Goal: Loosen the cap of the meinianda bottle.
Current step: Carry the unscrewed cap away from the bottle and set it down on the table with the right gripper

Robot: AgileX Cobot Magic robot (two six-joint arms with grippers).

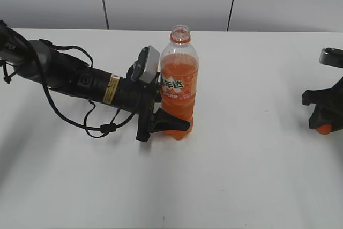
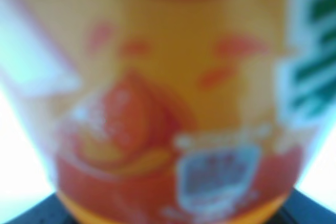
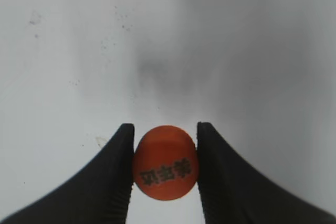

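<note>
1. Right wrist view: the right gripper [image 3: 165,166] pinches the orange cap [image 3: 165,162] between both black fingers [image 3: 113,182], low in the frame, over the white table [image 3: 79,51].
2. Exterior view: that gripper [image 1: 323,127] sits at the right edge, the cap [image 1: 323,129] barely showing.
3. Left gripper [image 1: 166,112] clasps the bottle [image 1: 178,87] at centre frame; its neck stands open.
4. Left wrist view: only the blurred label [image 2: 173,98].

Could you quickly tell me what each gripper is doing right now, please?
Left gripper: closed around the meinianda bottle, low on its body.
Right gripper: closed on the orange cap, away from the bottle.
</note>
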